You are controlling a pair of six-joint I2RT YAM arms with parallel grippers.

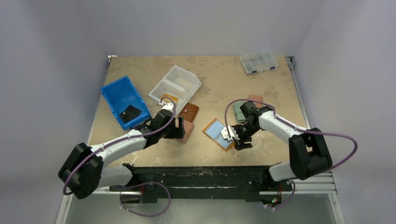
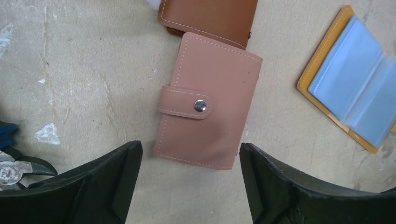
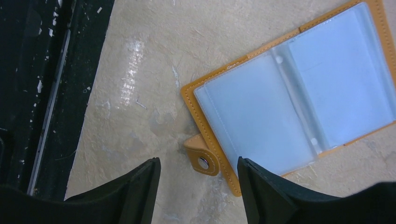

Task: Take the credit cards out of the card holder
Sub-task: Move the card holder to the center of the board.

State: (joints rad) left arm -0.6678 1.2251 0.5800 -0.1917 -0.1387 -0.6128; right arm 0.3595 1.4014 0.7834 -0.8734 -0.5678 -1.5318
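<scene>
Light-blue plastic sleeves form the pages of the opened orange card holder [image 3: 190, 100]. It lies flat, pages up, near the middle of the desk [image 1: 219, 79] in the top view. In the right wrist view its long axis slants from lower centre to upper right. Its snap tab [image 3: 204, 161] sits just above the gap of the right end effector [image 3: 198, 186], whose jaws stand apart with nothing between them. That arm is much the nearer. The left end effector [image 2: 190, 182], also parted and empty, hovers over a closed pink wallet [image 2: 210, 116], left of the holder in the top view.
</scene>
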